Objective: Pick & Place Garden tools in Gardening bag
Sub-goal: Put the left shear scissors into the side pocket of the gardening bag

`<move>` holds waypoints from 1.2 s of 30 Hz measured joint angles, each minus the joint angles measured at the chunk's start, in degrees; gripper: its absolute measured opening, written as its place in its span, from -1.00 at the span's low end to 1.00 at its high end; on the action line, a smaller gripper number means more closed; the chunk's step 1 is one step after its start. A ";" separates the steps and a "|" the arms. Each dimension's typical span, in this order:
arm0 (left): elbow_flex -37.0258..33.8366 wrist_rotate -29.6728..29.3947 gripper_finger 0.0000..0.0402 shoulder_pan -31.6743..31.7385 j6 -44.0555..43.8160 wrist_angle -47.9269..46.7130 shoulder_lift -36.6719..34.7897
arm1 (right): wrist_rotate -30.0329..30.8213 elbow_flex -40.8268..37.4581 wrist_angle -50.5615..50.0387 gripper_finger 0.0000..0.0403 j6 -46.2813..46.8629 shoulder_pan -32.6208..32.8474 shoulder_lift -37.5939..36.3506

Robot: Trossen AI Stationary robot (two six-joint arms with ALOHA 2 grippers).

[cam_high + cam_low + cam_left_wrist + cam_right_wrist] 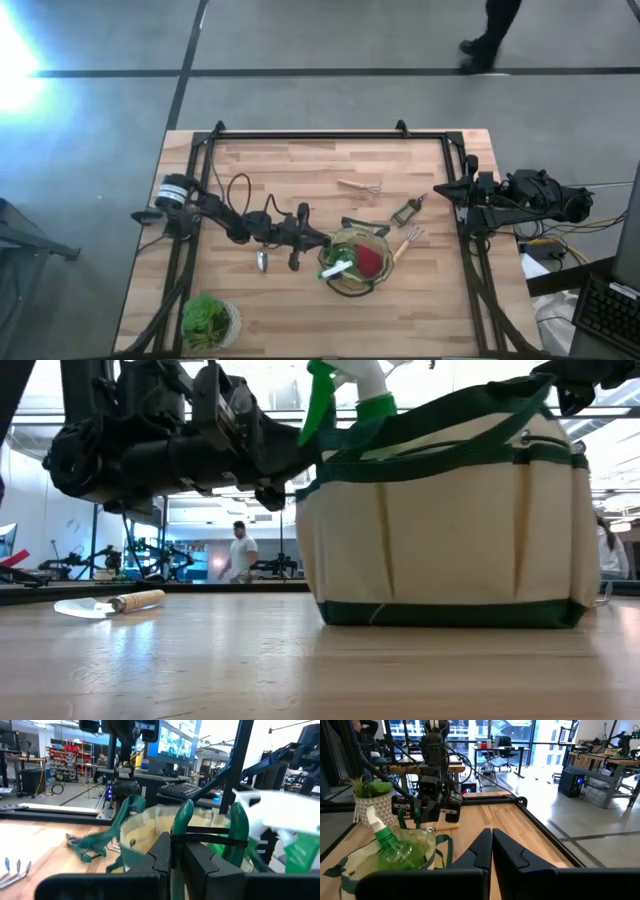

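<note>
Floor (330,45): grey concrete, dark stripes running across it, and a bright glare patch in one corner of the high view.
Person (240,552): standing way back in the low view, white top.
Another person (490,35): only the legs show up from above, past the table's far edge.
Windows (485,732): big glass panes, daylight pouring in.
Monitor (175,742): large lit screen on a stand.
Shelving (67,760): racks loaded with stuff along the far side.
Workbenches (600,762): wood-topped, off to one side.
</note>
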 joint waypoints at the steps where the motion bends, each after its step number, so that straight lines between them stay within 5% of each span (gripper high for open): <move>1: 0.49 0.04 -0.87 0.00 -0.04 -0.04 0.58 | 0.00 0.00 -0.01 -0.96 0.00 0.01 0.00; 36: 1.13 2.06 -0.87 -0.02 2.72 -1.54 1.63 | -0.01 0.00 0.00 -0.96 0.00 0.01 0.00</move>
